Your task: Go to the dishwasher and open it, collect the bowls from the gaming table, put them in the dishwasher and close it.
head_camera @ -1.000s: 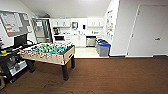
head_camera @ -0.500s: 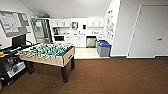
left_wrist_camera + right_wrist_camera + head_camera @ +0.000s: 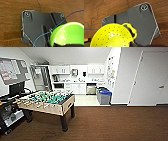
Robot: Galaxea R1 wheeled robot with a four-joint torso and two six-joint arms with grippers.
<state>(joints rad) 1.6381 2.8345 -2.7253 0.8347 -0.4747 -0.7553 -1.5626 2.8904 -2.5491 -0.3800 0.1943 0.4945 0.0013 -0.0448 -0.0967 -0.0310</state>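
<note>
The dishwasher (image 3: 91, 89) shows its steel front in the kitchenette at the far end of the room, closed and far ahead of me. A lime green bowl (image 3: 70, 33) hangs over the wooden floor, with my left gripper (image 3: 62, 44) shut on its rim. A yellow perforated bowl (image 3: 111, 36) with a loop handle hangs the same way in my right gripper (image 3: 132, 43). The gaming table is in view at the left.
A foosball table (image 3: 47, 100) stands at the left on the brown wood floor (image 3: 112, 122). A black cart (image 3: 10, 112) with a monitor is beside it at the far left. Grey bins with blue lids (image 3: 104, 96) stand by the white wall on the right. White cabinets (image 3: 75, 87) line the kitchenette.
The head view has shifted only slightly, so the camera has moved a little. Nothing in the room itself has moved.
</note>
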